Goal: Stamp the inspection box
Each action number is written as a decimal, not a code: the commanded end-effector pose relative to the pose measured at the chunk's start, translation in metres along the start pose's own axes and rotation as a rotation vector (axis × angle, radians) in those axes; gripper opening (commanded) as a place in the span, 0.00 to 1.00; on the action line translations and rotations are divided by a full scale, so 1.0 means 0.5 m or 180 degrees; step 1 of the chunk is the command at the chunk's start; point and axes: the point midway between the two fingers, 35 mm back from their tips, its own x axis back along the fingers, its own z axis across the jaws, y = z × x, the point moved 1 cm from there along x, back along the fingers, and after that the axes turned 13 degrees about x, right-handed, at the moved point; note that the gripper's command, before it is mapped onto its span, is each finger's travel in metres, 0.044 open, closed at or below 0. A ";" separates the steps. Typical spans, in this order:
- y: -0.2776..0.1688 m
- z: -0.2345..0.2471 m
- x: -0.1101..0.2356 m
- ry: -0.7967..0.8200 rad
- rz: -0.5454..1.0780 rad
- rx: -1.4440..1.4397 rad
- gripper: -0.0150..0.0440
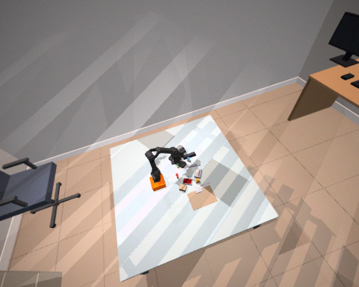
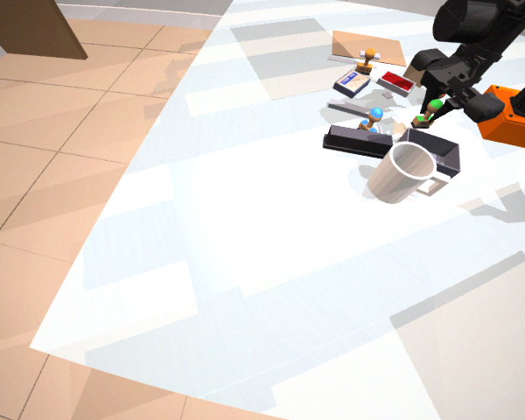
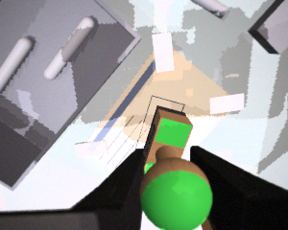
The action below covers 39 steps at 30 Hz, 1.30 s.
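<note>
My gripper is shut on the PASS stamp, which has a green knob, a wooden neck and a green-topped base. It holds the stamp upright and low over a tan card. In the wrist view the stamp's base covers the near part of the thin outlined box on the card. I cannot tell whether the base touches the card. The red ink pad lies apart, further along the bench.
A dark open tray, a beige mug and a black bar stand close by. A blue-knobbed stamp, a brown-knobbed stamp, a blue box and a cardboard sheet lie beyond. The arm's orange base stands to the right.
</note>
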 end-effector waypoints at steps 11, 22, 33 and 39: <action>-0.004 0.002 -0.021 -0.0002 0.0015 -0.0014 0.25; -0.006 0.003 -0.035 -0.0003 0.0013 -0.0014 0.25; -0.006 0.003 -0.037 -0.0004 0.0013 -0.0014 0.25; -0.006 0.003 -0.039 -0.0004 0.0013 -0.0014 0.25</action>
